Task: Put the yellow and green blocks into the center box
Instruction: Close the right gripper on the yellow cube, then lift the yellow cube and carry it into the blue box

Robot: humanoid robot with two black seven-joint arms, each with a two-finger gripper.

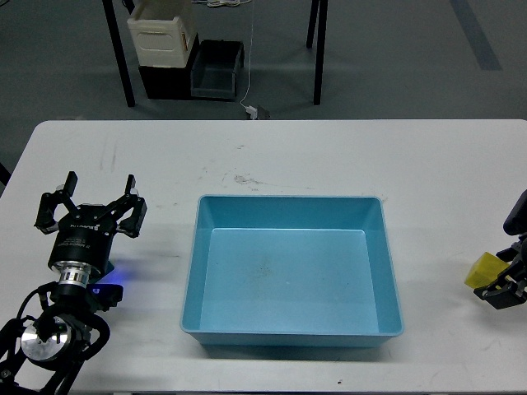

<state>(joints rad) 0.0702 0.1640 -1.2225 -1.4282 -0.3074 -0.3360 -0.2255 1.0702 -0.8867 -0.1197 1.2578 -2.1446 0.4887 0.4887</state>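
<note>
The light blue center box [191, 271] sits open in the middle of the white table, with nothing inside. A yellow block [484, 269] lies near the right edge. My right gripper [504, 288] is dark and cut off by the frame edge. It touches the block's right side, and its fingers cannot be told apart. My left gripper [92, 197] is at the left of the table with its fingers spread wide and nothing between them. No green block is in view.
The white table [272, 156] runs across the view. Beyond its far edge are black table legs [123, 74], a cream bin [160, 33] and a dark crate [216, 70] on the floor.
</note>
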